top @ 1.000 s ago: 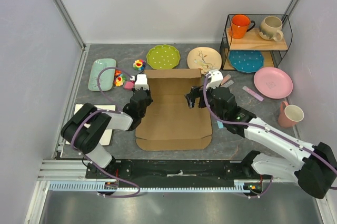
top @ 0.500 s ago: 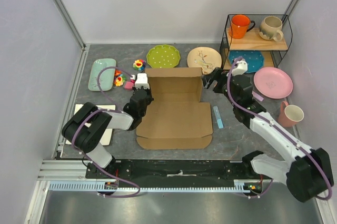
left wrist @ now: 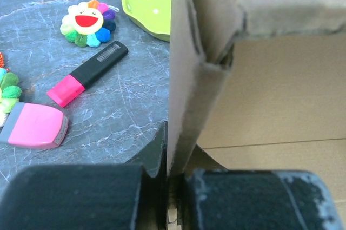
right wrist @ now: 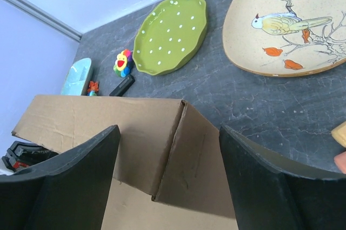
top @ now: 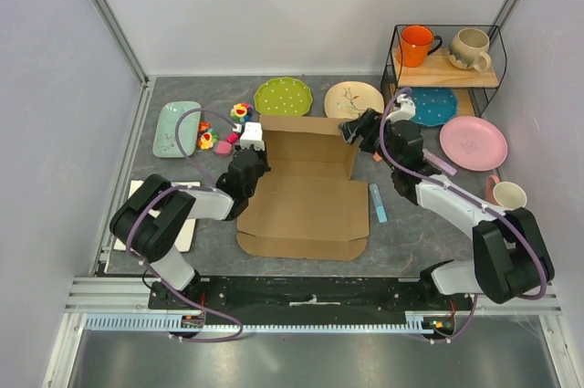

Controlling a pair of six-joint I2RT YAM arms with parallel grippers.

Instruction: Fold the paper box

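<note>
The paper box (top: 306, 201) is brown corrugated cardboard in the middle of the table, its far wall standing upright and its near part lying flat. My left gripper (top: 254, 146) is shut on the box's upright left side flap (left wrist: 186, 94), which runs edge-on between the jaws (left wrist: 174, 186). My right gripper (top: 358, 129) is open at the box's far right corner. In the right wrist view that corner (right wrist: 178, 149) stands between and beyond the two spread fingers (right wrist: 65, 181), apart from them.
Behind the box lie a green dotted plate (top: 282, 97) and a bird plate (top: 353, 101). Left of it are a pink-black marker (left wrist: 86, 73), a flower toy (left wrist: 87, 23) and a pale green tray (top: 177, 127). At the right are a wire rack (top: 445, 73), a pink plate (top: 473, 142), a mug (top: 505, 196) and a blue strip (top: 376, 202).
My right gripper has left the box's right side and swung back and right, then come to the far right corner. The far wall now stands more upright. The left gripper has kept its hold.
</note>
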